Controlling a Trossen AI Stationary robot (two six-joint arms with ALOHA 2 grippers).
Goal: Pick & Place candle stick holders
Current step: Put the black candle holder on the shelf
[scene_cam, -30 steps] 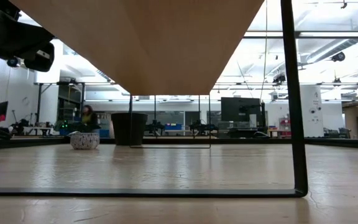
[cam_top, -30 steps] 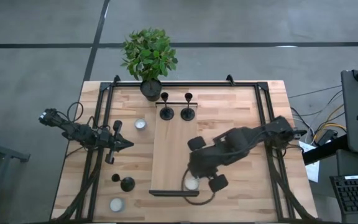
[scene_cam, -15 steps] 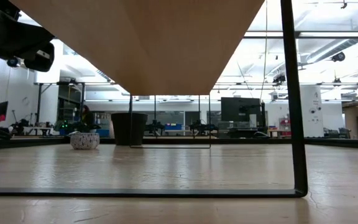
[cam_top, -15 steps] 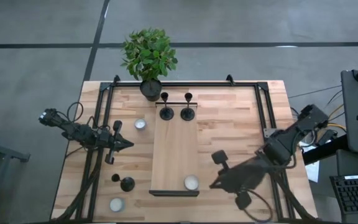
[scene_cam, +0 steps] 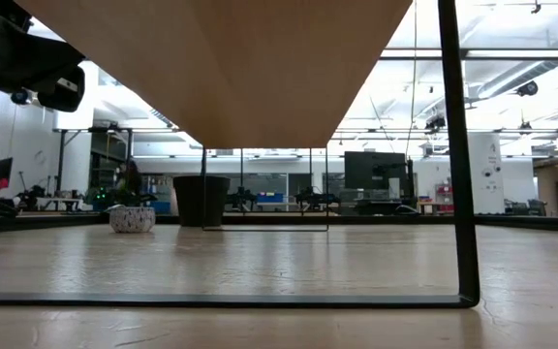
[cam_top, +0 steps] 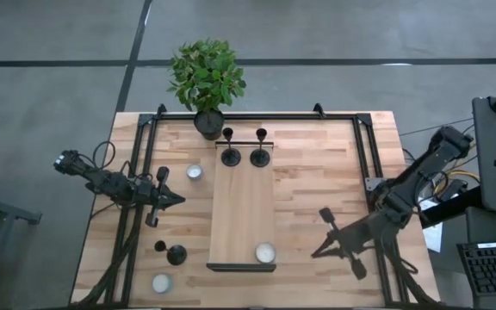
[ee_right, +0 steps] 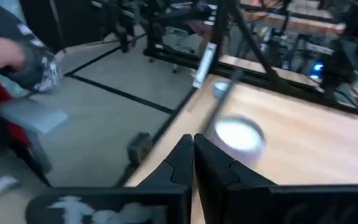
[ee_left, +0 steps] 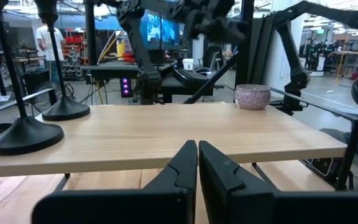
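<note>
At the left of the high view, the left gripper [cam_top: 176, 200] is seen with its fingers pressed together around nothing, hovering over the table [cam_top: 317, 164] beside the raised wooden board [cam_top: 241, 207]. Below it, near the lower left corner of the table, one candle stick holder [cam_top: 176, 254] is found standing with a white tealight [cam_top: 162, 282] just under it; another tealight [cam_top: 195, 172] is seen above the gripper. At the upper centre, two more candle stick holders [cam_top: 230, 156] [cam_top: 260, 156] are stood side by side on the far end of the board, just below the potted plant [cam_top: 207, 77]. A third tealight [cam_top: 265, 252] is placed at the board's lower end. At the lower right, the right gripper [cam_top: 317, 251] is seen closed and empty, well apart from all the holders.
</note>
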